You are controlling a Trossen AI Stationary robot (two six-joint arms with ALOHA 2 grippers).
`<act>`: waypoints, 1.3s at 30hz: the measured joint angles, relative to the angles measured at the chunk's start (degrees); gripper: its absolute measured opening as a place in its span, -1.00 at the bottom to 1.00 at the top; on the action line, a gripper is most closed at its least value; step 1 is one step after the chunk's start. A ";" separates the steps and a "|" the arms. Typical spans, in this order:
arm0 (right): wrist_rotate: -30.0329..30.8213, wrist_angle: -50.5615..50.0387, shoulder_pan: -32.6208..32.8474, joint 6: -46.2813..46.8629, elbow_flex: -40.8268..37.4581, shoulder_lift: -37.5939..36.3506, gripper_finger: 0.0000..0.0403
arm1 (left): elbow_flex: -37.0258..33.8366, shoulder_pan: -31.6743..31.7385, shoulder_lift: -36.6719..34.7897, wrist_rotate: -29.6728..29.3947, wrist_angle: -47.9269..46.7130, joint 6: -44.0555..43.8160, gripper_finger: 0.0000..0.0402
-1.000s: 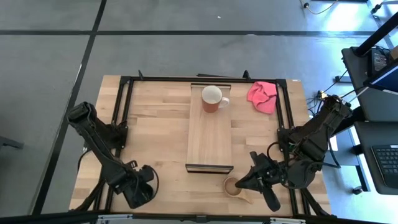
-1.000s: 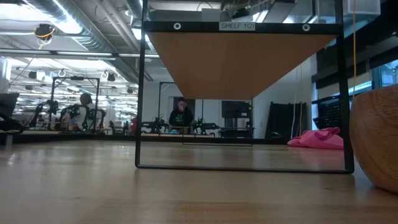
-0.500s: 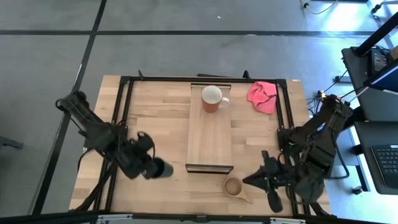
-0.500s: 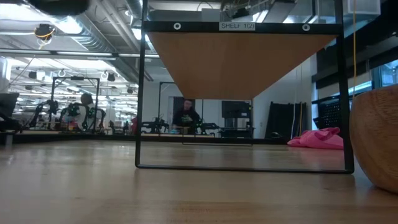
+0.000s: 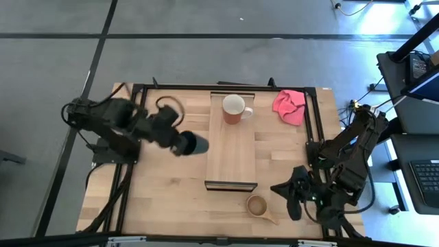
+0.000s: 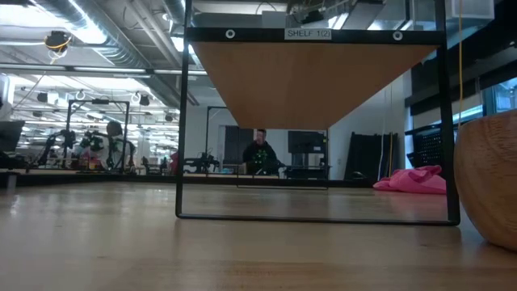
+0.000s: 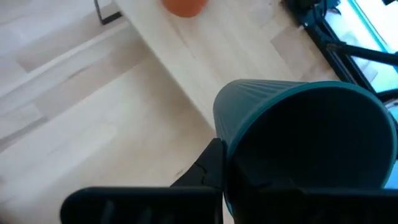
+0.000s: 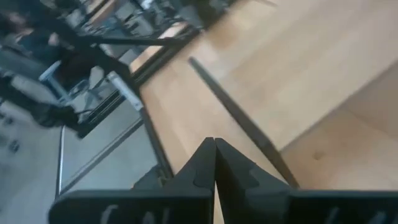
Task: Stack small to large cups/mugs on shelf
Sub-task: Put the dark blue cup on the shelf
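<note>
My left gripper (image 5: 184, 144) carries the dark green cup (image 5: 195, 144) in the air just left of the shelf (image 5: 232, 158), the cup tilted with its base slanting down. On the shelf's far end the red-orange mug (image 5: 233, 110) stands on its base; the left wrist view shows it too, as the mug (image 7: 183, 6). The tan wooden cup (image 5: 257, 204) stands on the table by the shelf's near end, and fills the right edge of the low view as the wooden cup (image 6: 489, 178). My right gripper (image 5: 280, 189) is shut and hovers just right of the wooden cup, touching nothing. My left gripper holds the green cup at its open end (image 7: 230, 149). One finger (image 7: 208, 171) lies against the outside of the ribbed wall by the rim; the cup hides the other finger. The cup is lifted clear of the table, its mouth toward the wrist and its base toward the shelf.
A pink cloth (image 5: 289, 106) lies at the table's far right. The black shelf frame (image 5: 140, 116) runs across both ends of the shelf. In the low view the shelf's underside (image 6: 307, 81) hangs over the table, and a person (image 6: 260, 153) sits far behind.
My left arm has swung up from the table's near left corner toward the far edge and the shelf, carrying the green cup clear of the table. My right gripper has drawn back from the wooden cup toward the right. The wooden cup and mug have stayed put.
</note>
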 joint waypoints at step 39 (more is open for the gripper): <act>-0.02 1.12 -21.63 -13.60 -0.04 0.42 -0.96 | 0.63 20.01 19.12 16.48 19.79 23.12 -1.00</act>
